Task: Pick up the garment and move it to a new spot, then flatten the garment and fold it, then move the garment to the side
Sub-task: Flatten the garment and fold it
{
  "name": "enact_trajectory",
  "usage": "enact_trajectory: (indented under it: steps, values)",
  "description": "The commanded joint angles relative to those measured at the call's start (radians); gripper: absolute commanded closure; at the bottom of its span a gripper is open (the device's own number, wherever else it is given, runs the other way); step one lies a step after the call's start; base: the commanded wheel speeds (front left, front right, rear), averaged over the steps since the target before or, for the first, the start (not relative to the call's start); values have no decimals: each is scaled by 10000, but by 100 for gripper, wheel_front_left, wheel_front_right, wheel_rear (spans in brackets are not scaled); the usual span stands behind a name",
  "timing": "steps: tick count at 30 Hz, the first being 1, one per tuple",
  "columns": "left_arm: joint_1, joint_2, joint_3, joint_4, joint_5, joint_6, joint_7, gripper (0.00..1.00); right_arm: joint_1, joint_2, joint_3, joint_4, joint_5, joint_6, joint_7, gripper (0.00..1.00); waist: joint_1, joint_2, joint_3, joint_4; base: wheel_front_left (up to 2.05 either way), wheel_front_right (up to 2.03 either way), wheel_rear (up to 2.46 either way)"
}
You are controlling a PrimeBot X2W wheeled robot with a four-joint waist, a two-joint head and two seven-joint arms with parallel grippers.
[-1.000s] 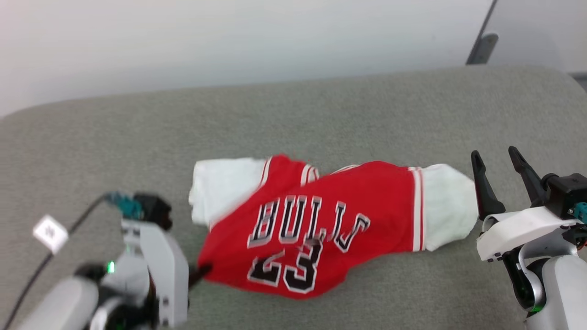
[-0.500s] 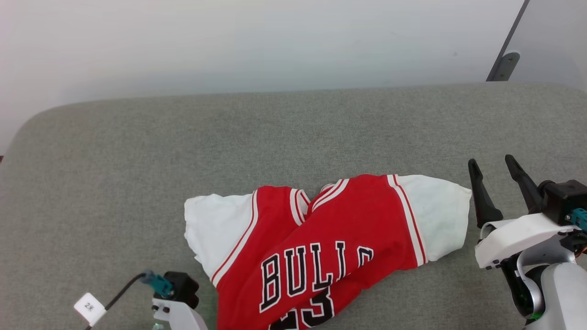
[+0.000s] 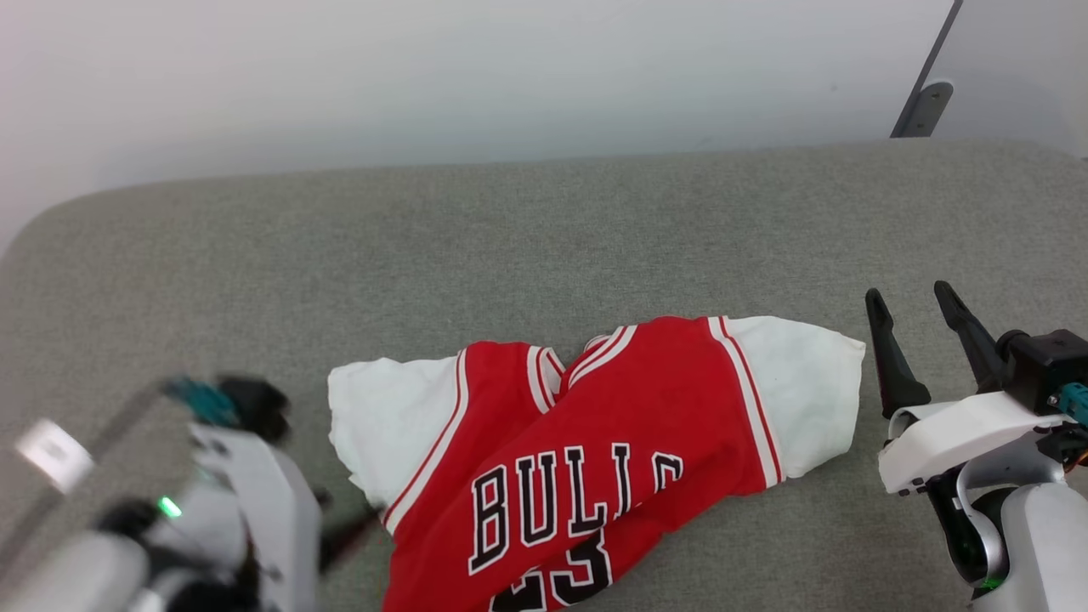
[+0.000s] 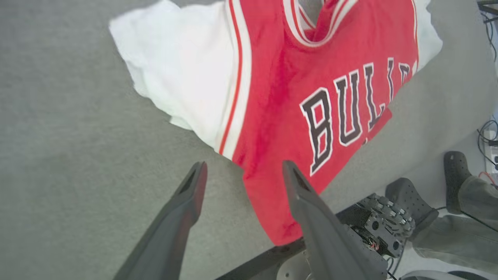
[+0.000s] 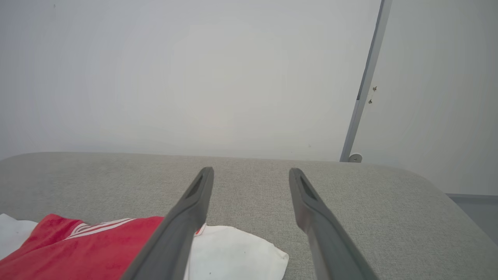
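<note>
The garment (image 3: 595, 442) is lying rumpled and front-up on the grey bench (image 3: 510, 238), with its lettering facing me and its lower part reaching the near edge. My left hand (image 4: 244, 166) is hovering beside the red garment, spread wide and gripping nothing. My right hand (image 3: 907, 291) is hovering just beside the white sleeve, fingers wide apart and empty.

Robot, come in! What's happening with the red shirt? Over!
Left gripper open beside red jersey shirt with white sleeves; right gripper open, other side. Shirt rumpled, lettering up, on grey fabric cushion. Person's dark shoes beyond cushion edge.
</note>
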Motion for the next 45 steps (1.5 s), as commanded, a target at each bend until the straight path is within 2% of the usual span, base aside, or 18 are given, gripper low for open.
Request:
enact_trajectory:
  steps: [1, 5, 10, 18, 26, 34, 35, 36, 38, 45]
  values:
    - [-311, 165, 172, -28, 15, 63, 80, 0, -142, 40, 12, -47, 99, -15, -85, 0, 0, -1, 60, -34, 0, 0, 0]
    - [-1268, 376, 518, 270, -7, -55, 283, 0, -167, 79, 52, -53, 110, -15, -139, 0, 0, -1, 221, -110, 0, 0, 0]
    - [-2436, 350, 428, 1541, 425, -684, 54, 0, -349, 135, 106, -43, 89, -15, -181, 0, 0, -1, 519, -266, 0, 0, 0]
    - [-3805, -228, -174, 4112, 893, -1774, -298, 0, -565, 177, 104, -74, 4, -15, -187, 0, 0, -1, 1117, -527, 0, 0, 0]
    - [-4456, -707, -556, 6228, 1075, -2318, -484, 0, -713, 218, 111, -100, -51, -15, -203, 0, 0, -1, 1466, -706, 0, 0, 0]
    - [-4839, -1159, -783, 8110, 1081, -2662, -820, 0, -754, 250, 110, -99, -39, -15, -175, 0, 0, -1, 1644, -777, 0, 0, 0]
    - [-4850, -1207, -825, 8314, 1054, -2697, -833, 2, -761, 250, 116, -94, -51, -15, -168, 0, 0, -1, 1651, -783, 0, 0, 0]
    - [-4871, -1240, -870, 8470, 1044, -2745, -852, 51, -763, 254, 118, -92, -46, -15, -162, 0, 0, -1, 1654, -785, 0, 0, 0]
    - [-4907, -1284, -930, 8811, 1043, -2800, -857, 100, -748, 247, 127, -82, -64, -15, -144, 0, 0, -1, 1644, -785, 0, 0, 0]
    - [-5085, -1433, -908, 9433, 950, -2883, -1127, 100, -635, 114, 149, -45, 147, -15, 256, 0, 0, -1, 1538, -724, 0, 0, 0]
